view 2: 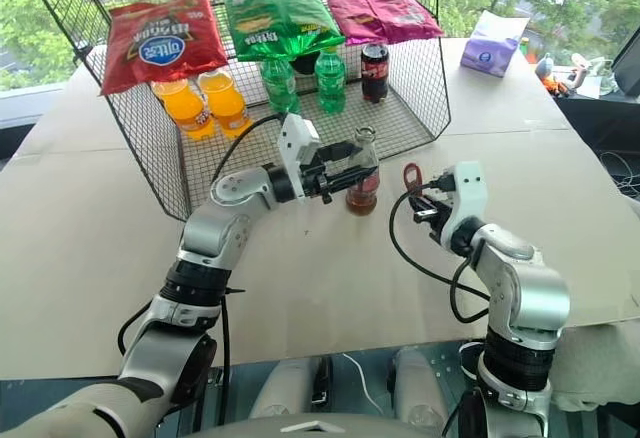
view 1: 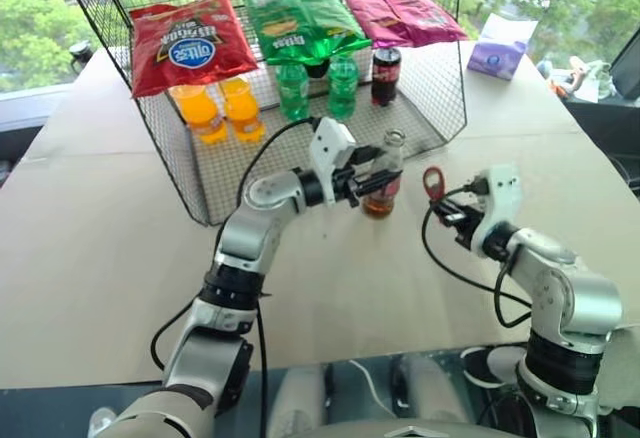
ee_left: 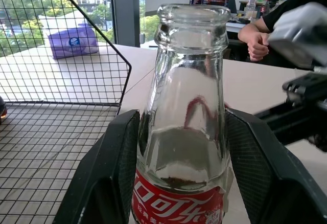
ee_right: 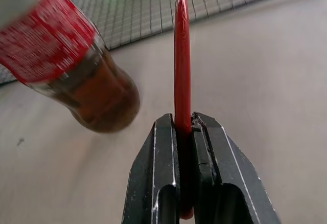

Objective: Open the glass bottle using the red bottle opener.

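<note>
Clear glass bottle with red label stands mid-frame, uncapped, clasped between the left gripper's black fingers. Right gripper, beside it, pinches the small flat red bottle opener upright.

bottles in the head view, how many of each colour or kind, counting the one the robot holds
orange bottles: 2
green bottles: 2
dark cola bottle: 1
glass bottle, held in the left gripper: 1
total: 6
</note>
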You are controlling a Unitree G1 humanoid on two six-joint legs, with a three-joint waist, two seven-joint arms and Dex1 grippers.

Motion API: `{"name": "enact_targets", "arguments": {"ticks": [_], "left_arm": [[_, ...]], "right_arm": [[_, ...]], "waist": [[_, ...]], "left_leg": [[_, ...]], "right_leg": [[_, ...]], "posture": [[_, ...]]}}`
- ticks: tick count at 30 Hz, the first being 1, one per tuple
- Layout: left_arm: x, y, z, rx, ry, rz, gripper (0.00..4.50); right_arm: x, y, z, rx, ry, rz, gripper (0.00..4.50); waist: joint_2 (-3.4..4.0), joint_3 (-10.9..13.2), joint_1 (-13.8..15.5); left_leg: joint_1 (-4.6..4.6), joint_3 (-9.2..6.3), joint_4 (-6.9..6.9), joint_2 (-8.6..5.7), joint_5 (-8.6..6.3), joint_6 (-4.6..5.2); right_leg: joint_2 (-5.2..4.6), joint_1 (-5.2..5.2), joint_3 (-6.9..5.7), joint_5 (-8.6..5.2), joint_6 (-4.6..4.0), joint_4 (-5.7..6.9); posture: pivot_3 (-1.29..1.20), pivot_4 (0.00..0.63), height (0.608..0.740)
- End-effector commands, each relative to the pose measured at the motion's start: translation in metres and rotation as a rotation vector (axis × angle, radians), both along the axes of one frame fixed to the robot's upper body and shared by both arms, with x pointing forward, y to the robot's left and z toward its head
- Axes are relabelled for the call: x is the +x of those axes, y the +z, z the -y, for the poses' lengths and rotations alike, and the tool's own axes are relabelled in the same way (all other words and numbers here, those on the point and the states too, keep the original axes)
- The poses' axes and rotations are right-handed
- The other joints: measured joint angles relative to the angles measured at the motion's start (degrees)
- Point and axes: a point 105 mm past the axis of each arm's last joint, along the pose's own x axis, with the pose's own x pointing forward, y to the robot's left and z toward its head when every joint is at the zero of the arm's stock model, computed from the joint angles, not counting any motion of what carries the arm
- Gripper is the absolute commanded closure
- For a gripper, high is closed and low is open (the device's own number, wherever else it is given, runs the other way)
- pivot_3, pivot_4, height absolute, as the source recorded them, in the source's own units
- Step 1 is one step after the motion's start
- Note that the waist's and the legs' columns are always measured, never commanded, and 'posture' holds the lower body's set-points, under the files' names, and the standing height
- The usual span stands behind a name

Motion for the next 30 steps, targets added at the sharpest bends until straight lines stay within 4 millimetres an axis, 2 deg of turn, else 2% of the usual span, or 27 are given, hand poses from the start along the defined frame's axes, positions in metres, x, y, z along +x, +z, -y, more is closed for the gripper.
{"name": "enact_targets", "arguments": {"ticks": [1,2,3,8,11,14,15,17,18,19,25,30], "left_arm": [[-0.005,0.008,0.001,-0.005,-0.007,0.044,2.27],[-0.004,0.008,0.001,-0.005,-0.006,0.045,2.27],[-0.004,0.008,0.001,-0.005,-0.005,0.045,2.27],[-0.004,0.008,0.001,-0.007,-0.005,0.047,2.27],[-0.005,0.009,0.001,-0.014,-0.01,0.046,2.27],[-0.008,0.01,-0.001,-0.025,-0.022,0.043,2.27],[-0.008,0.01,-0.001,-0.025,-0.024,0.042,1.45],[-0.008,0.01,-0.001,-0.024,-0.022,0.043,0.86],[-0.008,0.01,-0.001,-0.024,-0.022,0.043,0.31],[-0.008,0.01,-0.001,-0.024,-0.022,0.043,0.08],[-0.009,0.011,-0.006,-0.027,-0.017,0.044,0.08],[-0.017,0.015,-0.024,-0.039,-0.006,0.034,0.08]], "right_arm": [[0.005,-0.004,0.0,-0.027,0.019,0.001,3.27],[0.006,-0.006,0.001,-0.033,0.027,-0.005,3.07],[0.006,-0.007,0.002,-0.037,0.026,-0.008,2.35],[0.008,-0.002,0.011,-0.065,0.015,0.027,0.02],[0.009,0.011,0.017,-0.114,0.003,0.113,0.02],[0.01,0.033,0.023,-0.108,-0.024,0.225,0.02],[0.008,0.039,0.024,-0.111,-0.019,0.257,0.0],[0.006,0.047,0.025,-0.126,-0.008,0.305,0.0],[0.006,0.049,0.025,-0.133,-0.002,0.319,0.0],[0.005,0.051,0.025,-0.139,0.006,0.333,0.0],[-0.002,0.065,0.02,-0.101,0.051,0.4,0.0],[-0.015,0.073,0.024,-0.111,0.099,0.45,0.0]], "waist": [[0.0,0.0,-0.06],[0.0,0.0,-0.06],[0.0,0.0,-0.07],[0.01,0.0,-0.14],[0.01,0.01,-0.14],[0.01,0.01,-0.27],[0.01,0.01,-0.28],[0.02,0.02,-0.31],[0.02,0.02,-0.31],[0.02,0.02,-0.31],[0.02,0.03,-0.4],[0.03,0.03,-0.41]], "left_leg": [[-0.01,0.0,0.0,0.0,0.0,0.0],[-0.01,0.0,0.0,0.0,0.0,0.0],[-0.02,0.0,-0.02,-0.01,0.0,0.0],[-0.02,-0.02,-0.08,-0.02,0.0,0.0],[-0.02,-0.01,-0.08,-0.02,0.0,0.0],[-0.02,-0.01,-0.08,-0.02,0.0,0.0],[-0.02,-0.02,-0.08,-0.01,0.0,0.0],[-0.02,-0.02,-0.09,-0.01,0.0,0.0],[-0.03,-0.02,-0.09,-0.01,0.0,0.0],[-0.03,-0.02,-0.09,-0.01,0.0,0.0],[-0.04,-0.02,-0.1,0.0,0.0,0.0],[-0.04,-0.03,-0.11,0.03,0.0,0.0]], "right_leg": [[0.0,0.0,0.0,0.0,0.0,-0.02],[-0.01,0.0,0.0,0.0,0.0,-0.02],[0.0,0.0,0.0,0.0,0.0,-0.02],[0.04,-0.01,0.0,0.0,0.01,-0.05],[0.03,-0.01,0.0,0.0,0.02,-0.06],[0.03,-0.01,0.0,0.0,0.03,-0.07],[0.04,-0.01,0.0,0.01,0.05,-0.07],[0.05,-0.02,0.0,0.02,0.06,-0.07],[0.05,-0.02,0.0,0.02,0.06,-0.08],[0.05,-0.02,0.0,0.02,0.06,-0.09],[0.05,-0.02,0.0,0.01,0.05,-0.1],[0.05,-0.02,0.0,0.01,0.06,-0.11]], "posture": [[0.0,0.15,0.74],[0.0,0.15,0.74],[0.0,0.15,0.74],[0.0,0.15,0.74],[0.0,0.15,0.74],[0.0,0.15,0.74],[0.0,0.15,0.74],[0.0,0.15,0.74],[0.0,0.15,0.74],[0.0,0.15,0.74],[0.0,0.15,0.74],[0.0,0.15,0.74]]}}
